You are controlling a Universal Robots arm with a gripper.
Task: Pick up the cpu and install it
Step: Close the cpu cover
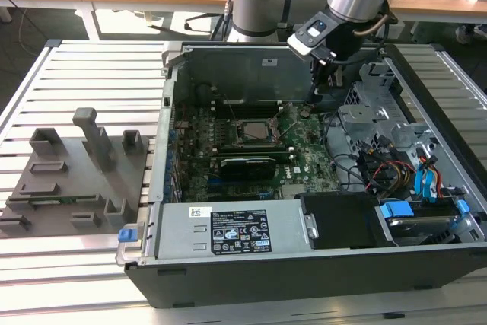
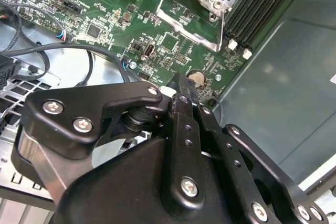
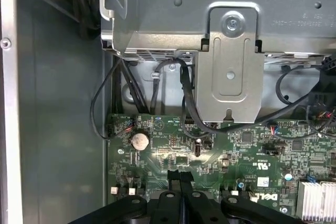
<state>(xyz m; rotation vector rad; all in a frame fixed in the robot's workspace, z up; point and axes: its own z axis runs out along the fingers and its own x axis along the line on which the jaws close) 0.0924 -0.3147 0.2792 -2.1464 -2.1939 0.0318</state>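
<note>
The cpu (image 1: 257, 132) lies flat in the socket frame (image 1: 237, 122), silvery top up, near the middle of the motherboard (image 1: 304, 164). Nothing is gripping it. An edge of its pale top also shows in the second wrist view, beside the black memory slots (image 2: 257, 3). It looks seated rather than merely dropped in, since it sits square to the frame. Whether the retaining plate is clamped over it I cannot tell.

The gripper (image 2: 178, 84) is well apart from the socket. It hangs over the board's corner by the coin cell (image 2: 196, 78), close to the rear wall of the case (image 1: 304, 279). The jaws are pressed together with nothing between them. In the first wrist view the two fingers (image 3: 173, 203) meet along a thin dark seam. Closed and empty this far from the socket, the tool reads as clear of the chip, not reaching for it.

The grey fixture blocks (image 1: 68, 173) stand on the slatted table (image 1: 76, 58) at the exterior view's left, outside the case. No chip can be seen on them, which fits the cpu being in the socket.
</note>
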